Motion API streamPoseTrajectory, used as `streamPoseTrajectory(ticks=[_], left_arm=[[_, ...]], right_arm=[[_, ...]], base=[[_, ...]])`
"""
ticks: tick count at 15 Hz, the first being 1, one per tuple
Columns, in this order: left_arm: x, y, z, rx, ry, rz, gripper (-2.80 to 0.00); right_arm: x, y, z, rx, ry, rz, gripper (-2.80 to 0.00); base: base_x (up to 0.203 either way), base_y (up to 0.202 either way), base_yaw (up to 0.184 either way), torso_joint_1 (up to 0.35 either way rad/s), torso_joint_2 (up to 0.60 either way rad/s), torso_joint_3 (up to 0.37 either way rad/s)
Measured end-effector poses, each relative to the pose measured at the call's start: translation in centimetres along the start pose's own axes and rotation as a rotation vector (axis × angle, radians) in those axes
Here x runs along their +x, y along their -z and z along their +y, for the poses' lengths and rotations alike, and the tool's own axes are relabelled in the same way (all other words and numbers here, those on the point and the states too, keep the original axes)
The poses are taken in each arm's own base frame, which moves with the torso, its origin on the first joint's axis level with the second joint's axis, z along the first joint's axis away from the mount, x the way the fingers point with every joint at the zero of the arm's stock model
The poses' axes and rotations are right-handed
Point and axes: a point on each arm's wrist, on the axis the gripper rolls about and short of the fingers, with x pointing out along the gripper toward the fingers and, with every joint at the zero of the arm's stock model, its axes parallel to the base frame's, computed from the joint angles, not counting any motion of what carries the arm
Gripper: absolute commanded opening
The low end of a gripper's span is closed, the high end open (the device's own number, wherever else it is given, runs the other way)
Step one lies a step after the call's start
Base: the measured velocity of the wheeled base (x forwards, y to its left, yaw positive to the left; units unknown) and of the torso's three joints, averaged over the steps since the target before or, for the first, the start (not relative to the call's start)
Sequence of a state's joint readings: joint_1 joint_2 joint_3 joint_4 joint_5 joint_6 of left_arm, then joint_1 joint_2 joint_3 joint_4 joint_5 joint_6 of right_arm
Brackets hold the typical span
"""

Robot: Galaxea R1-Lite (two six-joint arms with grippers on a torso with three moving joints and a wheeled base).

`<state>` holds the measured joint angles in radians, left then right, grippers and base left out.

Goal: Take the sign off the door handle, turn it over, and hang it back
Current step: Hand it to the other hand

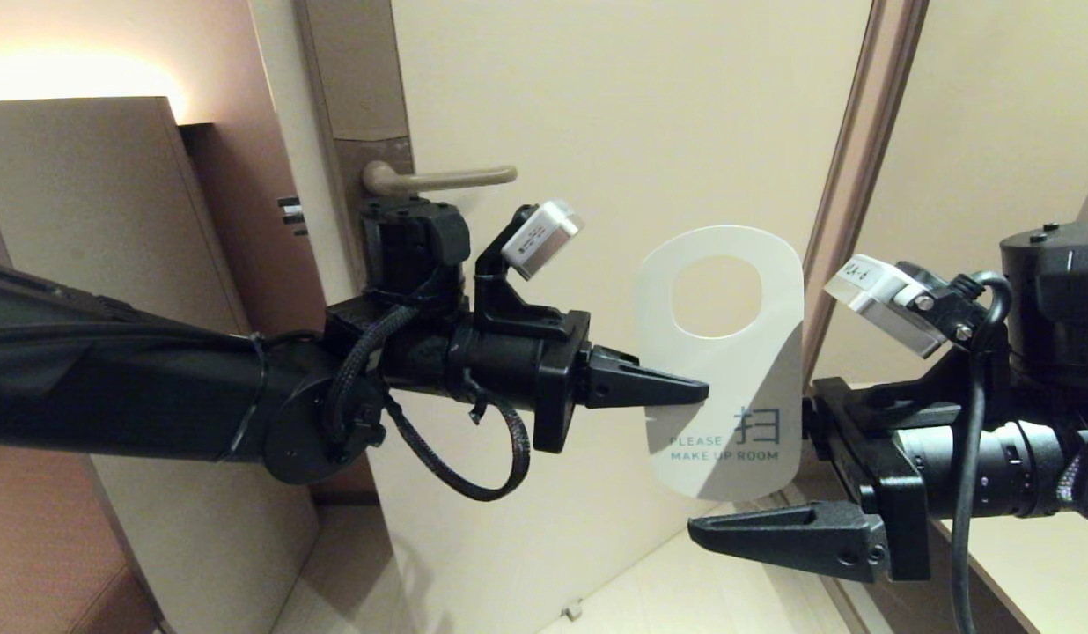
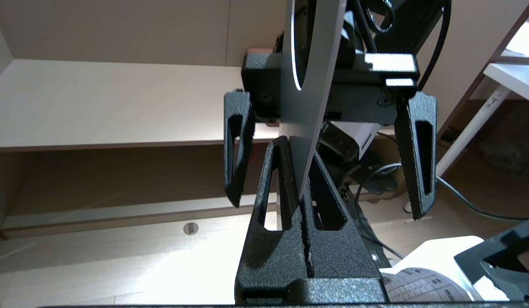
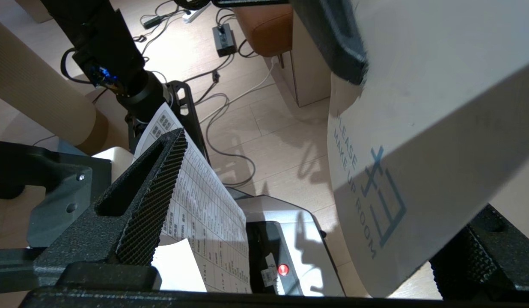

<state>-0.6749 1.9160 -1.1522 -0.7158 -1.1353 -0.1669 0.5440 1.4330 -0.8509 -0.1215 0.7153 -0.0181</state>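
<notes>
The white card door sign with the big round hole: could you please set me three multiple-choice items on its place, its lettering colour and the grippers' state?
1. Where is the white card door sign?
A. On the taupe metal door handle
B. In the air, off the handle
C. On the floor

2. Its lettering is:
A. red
B. black
C. blue

3. The grippers:
A. left gripper shut on the sign, right gripper open
B. both open
C. right one shut on it

Key: 1 B, the lever is bare; 2 C, blue MAKE UP ROOM; 3 A, left fingers pinch its edge, right fingers stand apart around it.

Left tool (image 1: 698, 390) pinching sign (image 1: 729, 423), door handle (image 1: 443, 179) bare
</notes>
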Motion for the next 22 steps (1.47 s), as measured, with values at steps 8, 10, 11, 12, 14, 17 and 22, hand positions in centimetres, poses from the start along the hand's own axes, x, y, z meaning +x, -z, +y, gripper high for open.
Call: streamPoseTrajectory(ticks=[8, 10, 11, 12, 14, 17, 22], left_arm=[[0.1, 0.0, 0.1, -0.016, 0.004, -0.014, -2.80], [0.1, 0.1, 0.1, -0.019, 0.006, -0.013, -2.80], [0.1, 0.1, 0.0, -0.019, 0.008, -0.013, -2.80], [0.2, 0.0, 0.0, -0.018, 0.009, -0.013, -2.80], [0.2, 0.2, -0.1, -0.023, 0.011, -0.011, -2.80], [0.6, 0.3, -0.4, -0.026, 0.024, -0.006, -2.80], [1.2, 0.3, -0.9, -0.010, 0.044, -0.008, 0.00]], right_arm=[[0.1, -0.1, -0.1, -0.015, 0.002, -0.018, -2.80], [0.1, -0.1, -0.1, -0.017, 0.002, -0.018, -2.80], [0.1, -0.1, -0.1, -0.016, 0.004, -0.018, -2.80], [0.1, -0.1, -0.2, -0.014, 0.005, -0.017, -2.80], [0.1, -0.1, -0.1, -0.015, 0.004, -0.018, -2.80], [0.0, -0.1, 0.0, -0.017, 0.002, -0.019, -2.80], [-0.4, 0.1, 0.3, -0.021, 0.002, -0.022, -2.80]], base=[[0.000, 0.000, 0.000, 0.000, 0.00, 0.000], [0.000, 0.000, 0.000, 0.000, 0.00, 0.000], [0.000, 0.000, 0.000, 0.000, 0.00, 0.000], [0.000, 0.000, 0.000, 0.000, 0.00, 0.000], [0.000, 0.000, 0.000, 0.000, 0.00, 0.000], [0.000, 0.000, 0.000, 0.000, 0.00, 0.000], [0.000, 0.000, 0.000, 0.000, 0.00, 0.000]])
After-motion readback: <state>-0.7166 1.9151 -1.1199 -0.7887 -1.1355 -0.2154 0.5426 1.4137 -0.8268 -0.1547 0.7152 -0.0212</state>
